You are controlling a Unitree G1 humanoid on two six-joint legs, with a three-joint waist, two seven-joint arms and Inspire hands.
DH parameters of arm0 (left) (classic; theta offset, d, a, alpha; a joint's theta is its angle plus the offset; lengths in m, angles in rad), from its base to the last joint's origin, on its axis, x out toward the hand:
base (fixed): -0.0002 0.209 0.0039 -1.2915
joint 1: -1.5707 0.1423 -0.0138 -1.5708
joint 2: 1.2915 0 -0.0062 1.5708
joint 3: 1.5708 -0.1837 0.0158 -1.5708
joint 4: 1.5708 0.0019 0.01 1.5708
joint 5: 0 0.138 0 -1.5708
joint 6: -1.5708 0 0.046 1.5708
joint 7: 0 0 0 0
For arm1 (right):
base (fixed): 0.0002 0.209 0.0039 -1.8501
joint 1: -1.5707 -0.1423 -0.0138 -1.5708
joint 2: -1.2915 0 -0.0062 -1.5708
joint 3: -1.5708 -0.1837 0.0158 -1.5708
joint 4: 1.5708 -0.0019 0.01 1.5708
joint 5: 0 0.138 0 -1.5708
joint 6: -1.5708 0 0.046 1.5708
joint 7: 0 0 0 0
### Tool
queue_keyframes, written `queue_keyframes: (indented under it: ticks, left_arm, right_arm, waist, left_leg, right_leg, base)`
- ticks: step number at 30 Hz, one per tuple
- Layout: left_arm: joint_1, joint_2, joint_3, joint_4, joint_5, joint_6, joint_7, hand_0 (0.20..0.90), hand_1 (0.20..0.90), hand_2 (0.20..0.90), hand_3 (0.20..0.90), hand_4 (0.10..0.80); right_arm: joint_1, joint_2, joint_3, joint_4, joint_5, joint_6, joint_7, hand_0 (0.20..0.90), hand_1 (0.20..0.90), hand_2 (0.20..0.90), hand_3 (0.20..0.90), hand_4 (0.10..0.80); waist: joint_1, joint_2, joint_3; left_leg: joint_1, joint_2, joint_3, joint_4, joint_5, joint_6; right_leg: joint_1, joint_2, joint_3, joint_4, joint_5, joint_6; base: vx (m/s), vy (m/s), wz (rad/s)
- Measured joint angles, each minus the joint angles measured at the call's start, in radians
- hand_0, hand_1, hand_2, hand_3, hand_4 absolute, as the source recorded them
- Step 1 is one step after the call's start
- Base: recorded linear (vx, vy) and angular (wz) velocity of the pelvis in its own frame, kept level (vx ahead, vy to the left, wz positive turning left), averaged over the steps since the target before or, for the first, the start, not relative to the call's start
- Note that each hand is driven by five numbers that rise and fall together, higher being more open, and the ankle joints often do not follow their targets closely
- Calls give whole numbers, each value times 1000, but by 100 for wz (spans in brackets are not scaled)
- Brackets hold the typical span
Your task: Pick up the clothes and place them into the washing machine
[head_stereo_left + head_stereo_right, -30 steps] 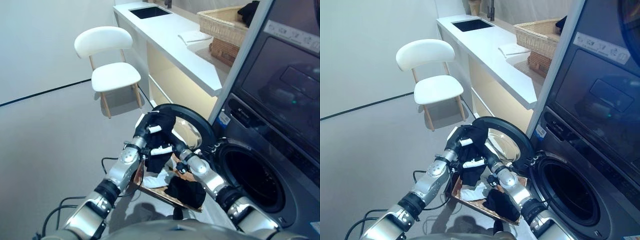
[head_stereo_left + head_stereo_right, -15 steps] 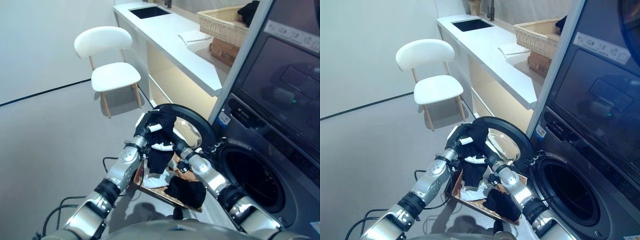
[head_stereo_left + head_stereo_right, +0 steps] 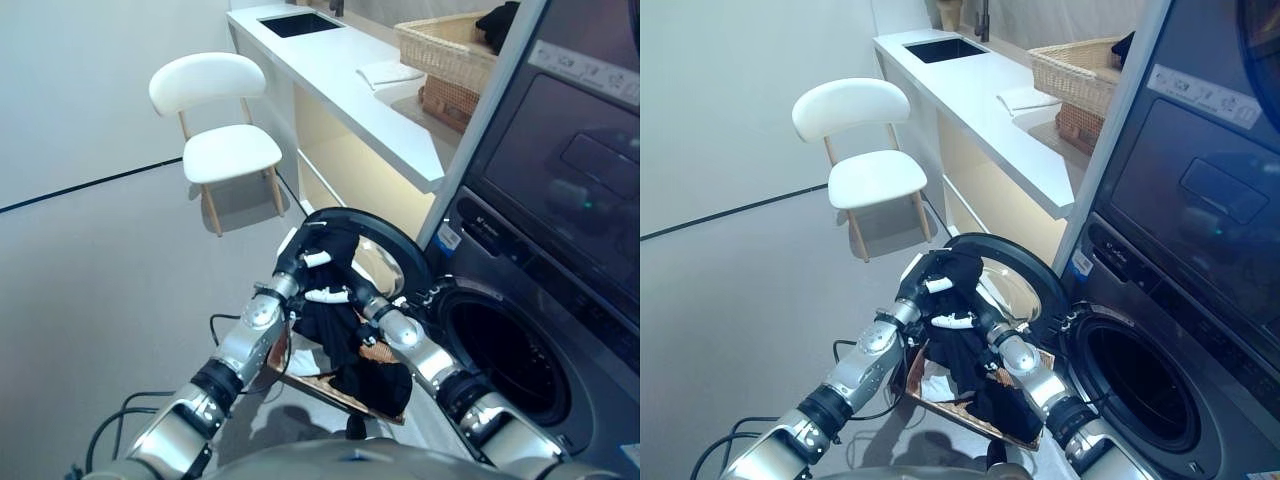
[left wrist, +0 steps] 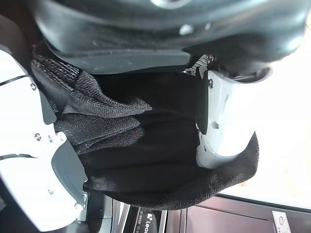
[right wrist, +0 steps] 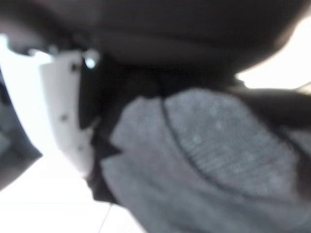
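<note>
Garment: a black knitted cloth garment (image 3: 335,320) is hanging between both hands, above a brown tray-like basket (image 3: 330,385) on the floor, in front of the open round door (image 3: 385,250) of the dark grey front-loading washing machine (image 3: 520,340).
Left hand: the dark left hand (image 3: 312,250) with a white thumb cover is gripping the top of the garment; in the left wrist view the thumb and fingers (image 4: 221,121) are curling round a bunched fold of the black fabric (image 4: 155,160).
Right hand: the dark right hand (image 3: 335,293) is sitting just beside the left one, with fingers closing on the same garment; the right wrist view is showing grey-black knit (image 5: 204,160) pressed against the hand.
Basket contents: more dark clothing (image 3: 375,385) and a white piece (image 3: 300,362) are lying in the basket.
Drum: the machine's dark opening (image 3: 500,355) is lying well apart from the garment.
Surroundings: a white chair (image 3: 215,120) is standing by a white counter (image 3: 350,90) bearing a wicker basket (image 3: 445,45).
</note>
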Motion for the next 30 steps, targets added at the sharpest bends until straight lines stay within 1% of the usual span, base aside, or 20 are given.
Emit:
queue_keyframes:
  ticks: [3, 4, 5, 19, 23, 30]
  left_arm:
    - [0, 0, 0, 0, -2, 3, 0, 200, 200, 200, 200, 300]
    - [0, 0, 0, 0, -2, 3, 0, 304, 304, 304, 304, 375]
    - [0, 0, 0, 0, -2, 3, 0, 900, 900, 900, 900, 800]
    - [0, 5, 0, 0, 35, 5, 1, 900, 900, 900, 900, 800]
    - [0, 15, 7, 0, 56, 5, 1, 900, 900, 900, 900, 800]
    - [1, 12, 16, 0, 76, 5, 2, 900, 900, 900, 900, 800]
  right_arm:
    - [-6, 6, 0, 17, 0, -1, 0, 200, 200, 200, 200, 300]
    - [-6, 6, 0, 17, 0, -1, 0, 200, 200, 200, 200, 300]
    - [-6, 6, 0, 17, 0, -1, 0, 200, 200, 200, 200, 300]
    - [-6, 5, -6, 51, 39, -2, 1, 200, 200, 200, 200, 300]
    - [11, -1, -42, 53, 39, -3, 3, 200, 200, 200, 200, 300]
    - [40, -3, -91, 53, 38, -6, 3, 200, 200, 200, 200, 300]
  waist:
    - [0, 0, 0]
    - [0, 0, 0]
    - [0, 0, 0]
    - [-1, -1, 0]
    - [-1, -1, 0]
    - [-1, -2, 1]
  left_leg:
    - [0, 0, 0, 0, 0, 0]
    - [0, 0, 0, 0, 0, 0]
    - [0, 0, 0, 0, 0, 0]
    - [0, 0, 0, 0, 0, 0]
    - [0, 0, 0, 0, 0, 0]
    - [0, 0, 0, 0, 0, 0]
  right_leg:
    - [0, 0, 0, 0, 0, 0]
    - [0, 0, 0, 0, 0, 0]
    - [0, 0, 0, 0, 0, 0]
    - [1, 0, 0, 0, 0, 0]
    - [1, 0, 0, 0, 0, 0]
    - [1, 0, -1, 0, 0, 0]
  base:
    - [0, 0, 0]
    - [0, 0, 0]
    - [0, 0, 0]
    - [0, 0, 0]
    - [0, 0, 0]
    - [0, 0, 0]
